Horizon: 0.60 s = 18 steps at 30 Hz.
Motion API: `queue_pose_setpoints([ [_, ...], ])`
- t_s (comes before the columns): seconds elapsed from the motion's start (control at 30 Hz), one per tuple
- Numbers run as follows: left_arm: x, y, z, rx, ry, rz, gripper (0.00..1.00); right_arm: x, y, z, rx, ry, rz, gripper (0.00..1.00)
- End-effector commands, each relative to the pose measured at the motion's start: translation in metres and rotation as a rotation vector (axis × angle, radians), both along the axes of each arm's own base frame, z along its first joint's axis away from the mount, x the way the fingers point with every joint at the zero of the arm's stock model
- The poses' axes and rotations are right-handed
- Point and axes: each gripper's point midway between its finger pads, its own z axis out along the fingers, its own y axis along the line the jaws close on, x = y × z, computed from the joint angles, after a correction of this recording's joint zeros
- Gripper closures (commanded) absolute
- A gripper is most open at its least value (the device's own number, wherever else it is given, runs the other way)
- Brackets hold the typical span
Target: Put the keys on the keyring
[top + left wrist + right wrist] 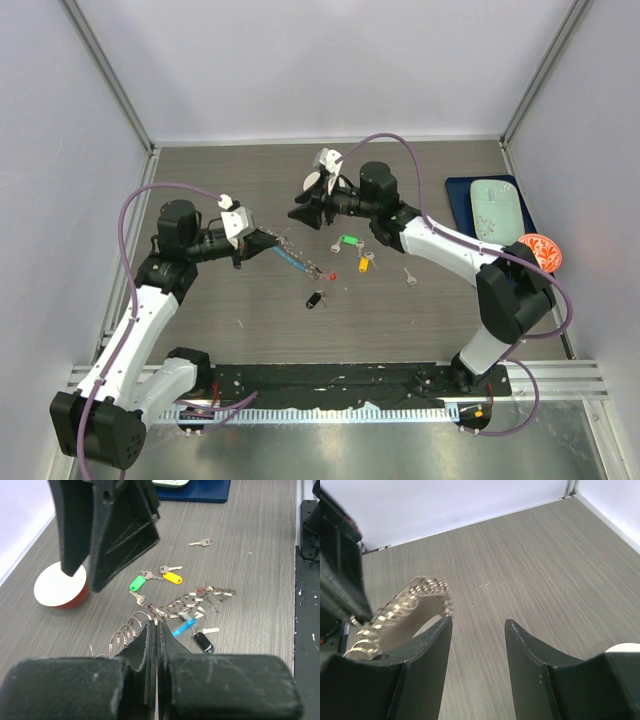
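My left gripper [266,240] [156,624] is shut on the keyring [186,602], a coil of thin silvery wire loops with a bright-blue tag [184,627] [290,260]. The coil hangs from the jaw tips above the table. My right gripper [298,213] [477,622] hovers open just beyond it, with nothing between its fingers. The keyring [402,606] hangs clear of its left finger. Loose keys lie on the table: green-tagged [137,583] [347,240], yellow-tagged [172,577] [362,265], black-tagged [202,641] [316,299] and one plain [201,542] [410,275].
A small bowl, white on top with a red side [62,587], stands just behind the right gripper. A blue tray [462,200] holding a pale green object sits at the back right, with an orange-red disc [541,250] beside it. Walls enclose three sides of the table.
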Motion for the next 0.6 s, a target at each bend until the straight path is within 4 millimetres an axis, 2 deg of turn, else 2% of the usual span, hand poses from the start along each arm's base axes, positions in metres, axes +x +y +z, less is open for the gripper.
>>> queue_pose_setpoints([
  [0.0, 0.006, 0.001, 0.015, -0.018, -0.087, 0.025, 1.00, -0.029, -0.003, 0.043, 0.097, -0.115, 0.094, 0.47],
  [0.2, 0.006, 0.000, 0.017, -0.026, -0.091, 0.020, 1.00, -0.052, -0.005, 0.064, 0.149, -0.180, 0.187, 0.53],
  [0.23, 0.005, -0.001, 0.018, -0.030, -0.095, 0.015, 1.00, -0.053, -0.005, 0.067, 0.157, -0.184, 0.198, 0.56],
  [0.33, 0.003, -0.002, 0.019, -0.037, -0.100, 0.013, 1.00, -0.055, 0.000, 0.067, 0.168, -0.170, 0.234, 0.65],
  [0.43, 0.003, -0.003, 0.021, -0.048, -0.115, 0.018, 1.00, -0.066, 0.007, 0.062, 0.179, -0.148, 0.318, 0.71],
  [0.57, 0.004, -0.004, 0.021, -0.070, -0.097, 0.029, 1.00, -0.079, 0.012, 0.064, 0.192, -0.153, 0.386, 0.75],
])
